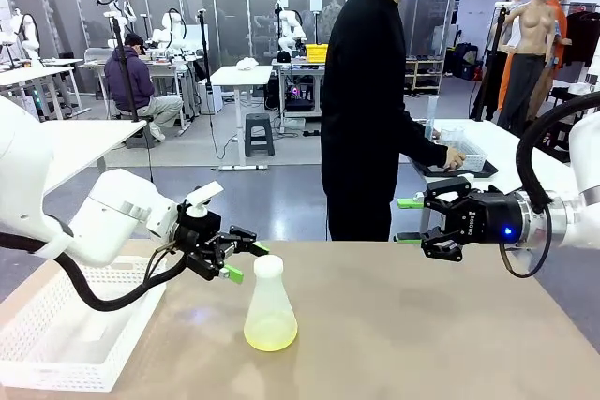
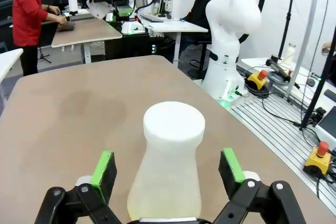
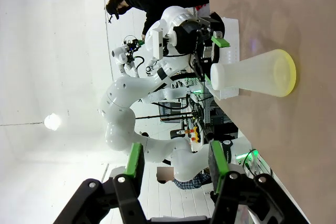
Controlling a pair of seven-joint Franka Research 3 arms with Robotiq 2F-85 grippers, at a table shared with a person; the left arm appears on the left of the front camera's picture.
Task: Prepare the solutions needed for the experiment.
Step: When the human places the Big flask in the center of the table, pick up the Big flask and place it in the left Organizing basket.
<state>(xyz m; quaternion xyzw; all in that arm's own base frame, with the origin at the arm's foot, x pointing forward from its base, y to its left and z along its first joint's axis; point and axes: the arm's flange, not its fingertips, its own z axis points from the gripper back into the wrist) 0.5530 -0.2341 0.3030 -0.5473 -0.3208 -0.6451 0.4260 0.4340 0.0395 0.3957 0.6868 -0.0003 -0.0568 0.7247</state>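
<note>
Just ahead of the spread fingers of the left gripper (image 2: 168, 169) stands the flask (image 2: 168, 169), neck not yet in the gap, green pads (image 2: 105, 167) apart on both sides and not touching it. Jaws fully apart, nothing held. In the front view the left gripper (image 1: 246, 260) sits just beside the flask neck (image 1: 268, 269), level with its upper part. The solutions (image 1: 271, 333), a thin pale yellow-green layer, lie in the flask bottom, below and ahead of that gripper, on the table (image 1: 422, 325).

Right gripper (image 1: 410, 221) hangs well apart from the flask, off to the side and higher, fingers partly apart, nothing between them. Right wrist view shows its own pads (image 3: 135, 159) with empty gap and the flask (image 3: 254, 73) far ahead.

White basket (image 1: 56, 339) sits beside the left arm. A person (image 1: 370, 100) stands at another table beyond, hand (image 1: 454, 155) at a tray there.

Risks, as judgement: the neck is narrow and looks smooth, so closing off-centre could push the flask sideways and tip it; the wide base helps but the grip point is high. Closing on the tapering part could let it slip down. A tilted lift could slosh the liquid, though there's little of it. Right arm moving in could bump the flask while left holds.
</note>
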